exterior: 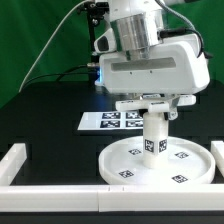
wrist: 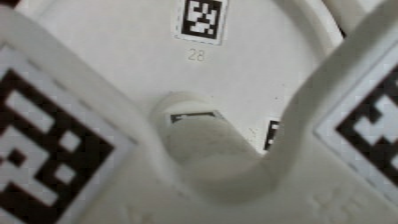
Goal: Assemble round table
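Mostly black table (exterior: 45, 120), green backdrop (exterior: 30, 30), disc (exterior: 192, 165).

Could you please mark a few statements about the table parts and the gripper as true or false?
1. The leg stands upright on the round disc. True.
2. The cross-shaped base lies flat on the table beside the disc. False: it is up at the top of the leg, right under the gripper.
3. The round disc rests on the marker board. False: the disc lies on the black table, between the marker board and the white border wall.
4. The gripper is directly over the leg. True.
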Controlling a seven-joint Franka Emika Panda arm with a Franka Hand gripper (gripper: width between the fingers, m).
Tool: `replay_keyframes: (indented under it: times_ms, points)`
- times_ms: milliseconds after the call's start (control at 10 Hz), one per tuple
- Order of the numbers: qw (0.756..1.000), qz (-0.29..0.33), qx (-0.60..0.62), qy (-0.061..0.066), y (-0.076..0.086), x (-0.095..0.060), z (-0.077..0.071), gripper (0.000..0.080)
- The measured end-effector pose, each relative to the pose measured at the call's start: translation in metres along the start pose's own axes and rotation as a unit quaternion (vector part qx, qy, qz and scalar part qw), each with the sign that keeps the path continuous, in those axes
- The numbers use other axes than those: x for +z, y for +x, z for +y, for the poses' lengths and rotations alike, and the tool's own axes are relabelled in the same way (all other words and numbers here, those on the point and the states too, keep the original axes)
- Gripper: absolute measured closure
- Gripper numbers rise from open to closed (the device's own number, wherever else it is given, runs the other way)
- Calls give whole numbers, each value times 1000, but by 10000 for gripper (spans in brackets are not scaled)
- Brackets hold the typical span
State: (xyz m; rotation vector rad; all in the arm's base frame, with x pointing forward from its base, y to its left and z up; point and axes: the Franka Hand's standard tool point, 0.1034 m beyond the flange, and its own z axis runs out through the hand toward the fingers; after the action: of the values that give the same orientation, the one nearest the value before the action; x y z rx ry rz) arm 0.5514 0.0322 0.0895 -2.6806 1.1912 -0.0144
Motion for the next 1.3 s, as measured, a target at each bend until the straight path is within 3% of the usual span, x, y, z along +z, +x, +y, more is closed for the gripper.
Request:
replay_keyframes:
  times_ms: [100, 200, 700, 1300]
  points:
    - [1000, 0, 1, 0, 0, 0, 0, 196]
    - [1000, -1, 2, 1, 0, 0, 0, 164]
    - [1000, -8, -4, 2, 3, -9, -6, 151]
    - [998, -16, -66, -3, 5, -6, -2, 151]
